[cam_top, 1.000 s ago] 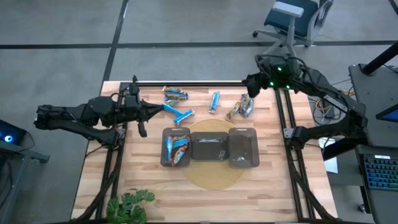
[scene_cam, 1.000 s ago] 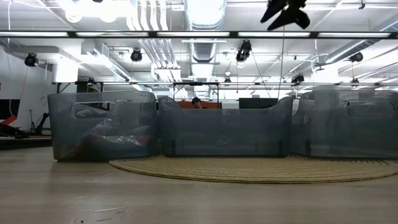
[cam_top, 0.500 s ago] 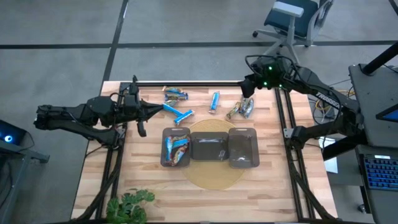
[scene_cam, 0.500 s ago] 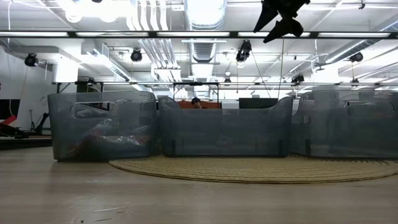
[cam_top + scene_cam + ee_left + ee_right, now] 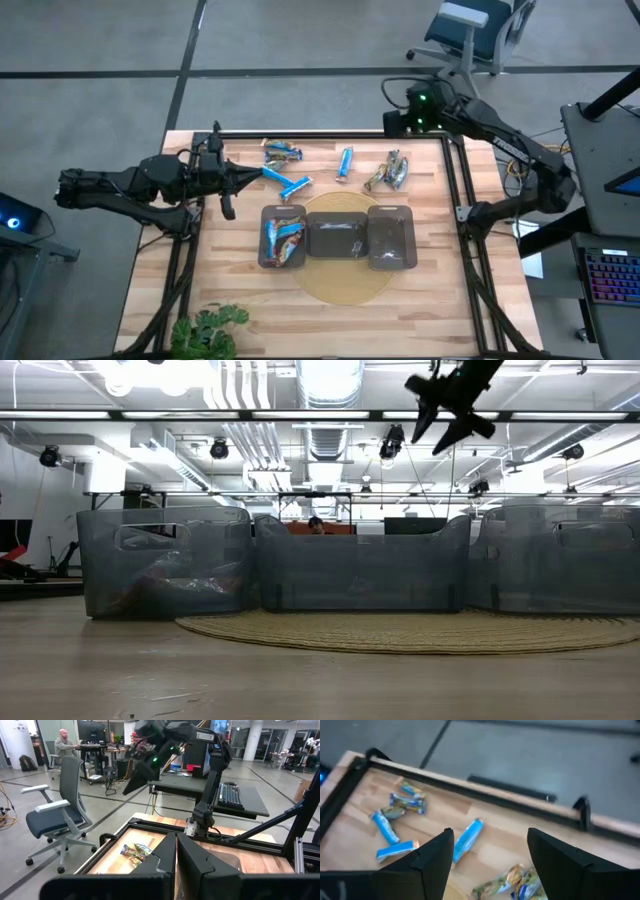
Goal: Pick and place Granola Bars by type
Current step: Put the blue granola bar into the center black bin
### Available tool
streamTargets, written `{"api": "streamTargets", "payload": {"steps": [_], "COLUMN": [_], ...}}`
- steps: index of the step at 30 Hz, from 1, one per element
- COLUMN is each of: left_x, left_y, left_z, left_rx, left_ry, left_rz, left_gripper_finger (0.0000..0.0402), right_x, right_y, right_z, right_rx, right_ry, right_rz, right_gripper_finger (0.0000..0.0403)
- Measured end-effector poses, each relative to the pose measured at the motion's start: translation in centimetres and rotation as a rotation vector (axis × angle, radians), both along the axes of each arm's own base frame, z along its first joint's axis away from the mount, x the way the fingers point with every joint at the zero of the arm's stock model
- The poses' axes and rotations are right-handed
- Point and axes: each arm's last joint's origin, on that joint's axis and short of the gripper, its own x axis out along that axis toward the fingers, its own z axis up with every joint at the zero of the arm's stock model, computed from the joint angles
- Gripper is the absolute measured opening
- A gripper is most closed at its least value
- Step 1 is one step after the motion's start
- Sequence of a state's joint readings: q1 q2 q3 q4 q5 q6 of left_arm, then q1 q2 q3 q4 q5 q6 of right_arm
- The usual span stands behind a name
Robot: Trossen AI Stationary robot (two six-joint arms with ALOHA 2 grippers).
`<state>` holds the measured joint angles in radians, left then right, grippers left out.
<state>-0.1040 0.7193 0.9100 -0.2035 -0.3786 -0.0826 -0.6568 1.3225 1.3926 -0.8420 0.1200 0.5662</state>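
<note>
granola bars in shiny wrappers are not in any end effector now. the right end effector [image 5: 392, 122] hangs high over the far right edge of the wooden counter [image 5: 240, 300], its two dark fingers [image 5: 432, 857] set wide apart with nothing between them. the left end effector [image 5: 228, 200] waits high at the counter's left side, fingers closed together and empty.

the task looks less than half done. the left dark translucent rectangular tray [image 5: 282, 238] holds a few bars, blue and mixed. the middle tray [image 5: 336, 236] and the right tray [image 5: 391, 239] look almost empty; i cannot tell if something small lies inside. still loose on the counter are bright blue bars [image 5: 294, 186] near the left arm, a single blue bar [image 5: 345, 163] in the middle, and a mixed brown-green-silver pile [image 5: 388, 172] just below the right end effector.

nothing blocks that pile. a round woven mat [image 5: 338, 285] lies under the trays, and a green plant [image 5: 208, 330] stands at the near edge.
</note>
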Motion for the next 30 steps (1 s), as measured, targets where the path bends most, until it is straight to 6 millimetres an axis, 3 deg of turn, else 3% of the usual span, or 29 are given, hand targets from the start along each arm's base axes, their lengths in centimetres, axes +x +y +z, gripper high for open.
{"api": "streamTargets", "payload": {"steps": [7,14,30], "left_x": [0.0,0.0,0.0], "left_y": [0.0,0.0,0.0], "left_z": [0.0,0.0,0.0], "left_rx": [-0.004,-0.030,-0.033], "left_ry": [-0.001,-0.009,-0.010], "left_rz": [0.002,0.005,0.005], "left_gripper_finger": [0.0000,0.0000,0.0000], "right_x": [1.2,2.1,1.6], "right_y": [-2.9,-4.6,-4.7], "right_z": [-3.7,-6.7,-6.6], "right_rx": [0.204,0.300,0.322], "right_ry": [0.066,0.163,0.182], "right_rz": [-0.006,-0.011,-0.027], "right_gripper_finger": [0.0242,0.0242,0.0242]}}
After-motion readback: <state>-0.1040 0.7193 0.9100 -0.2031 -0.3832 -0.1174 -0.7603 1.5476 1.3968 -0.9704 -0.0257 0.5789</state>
